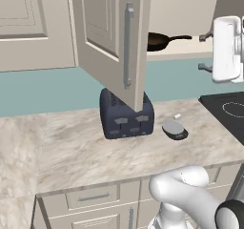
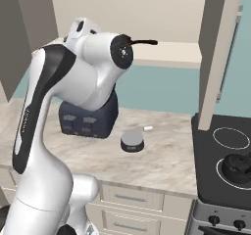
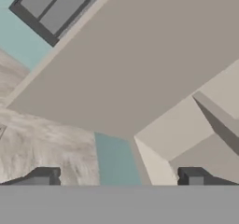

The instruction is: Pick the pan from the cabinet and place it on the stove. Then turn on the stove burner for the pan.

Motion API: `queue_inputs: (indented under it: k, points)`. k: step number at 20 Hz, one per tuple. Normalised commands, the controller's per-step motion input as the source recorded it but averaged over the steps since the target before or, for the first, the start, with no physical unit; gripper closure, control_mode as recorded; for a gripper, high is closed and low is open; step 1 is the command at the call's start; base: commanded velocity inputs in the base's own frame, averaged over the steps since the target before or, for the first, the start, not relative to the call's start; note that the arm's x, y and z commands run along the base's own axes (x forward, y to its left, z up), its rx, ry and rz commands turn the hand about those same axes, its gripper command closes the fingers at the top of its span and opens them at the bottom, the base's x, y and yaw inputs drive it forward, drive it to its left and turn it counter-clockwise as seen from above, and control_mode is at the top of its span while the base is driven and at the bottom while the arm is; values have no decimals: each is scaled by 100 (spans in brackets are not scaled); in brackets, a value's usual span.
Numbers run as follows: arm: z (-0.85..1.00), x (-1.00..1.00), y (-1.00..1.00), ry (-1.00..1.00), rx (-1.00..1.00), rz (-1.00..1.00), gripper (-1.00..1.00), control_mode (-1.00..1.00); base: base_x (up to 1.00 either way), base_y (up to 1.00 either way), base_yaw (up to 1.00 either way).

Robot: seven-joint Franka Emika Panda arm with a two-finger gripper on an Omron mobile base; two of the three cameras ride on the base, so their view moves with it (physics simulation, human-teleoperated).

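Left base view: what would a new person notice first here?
Probably the open cabinet door, swung out over the counter, with the dark pan lying on the shelf behind it. Below the door stands a navy toaster on the marble counter, and the black stove lies at the right edge.

cabinet door (image 1: pixel 114 37) swung open, pan (image 1: pixel 157 40) reachable

The open cabinet door (image 1: pixel 112 46) hides part of the pan (image 1: pixel 157 41) and the top of the toaster (image 1: pixel 126 116), while the stove (image 1: pixel 228 111) is cut off by the right edge.
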Motion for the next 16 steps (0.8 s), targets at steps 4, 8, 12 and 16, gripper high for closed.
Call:
queue_inputs:
  k: [4,8,12,16]
  points:
    - [-3,42,-18,0,-17,-1,-100,-100,0,0,0]
    - [-10,50,-24,0,-13,0,-100,-100,0,0,0]
    - [-8,51,-26,-1,-10,0,-100,-100,0,0,0]
    - [-7,52,-27,-3,-7,0,-100,-100,0,0,0]
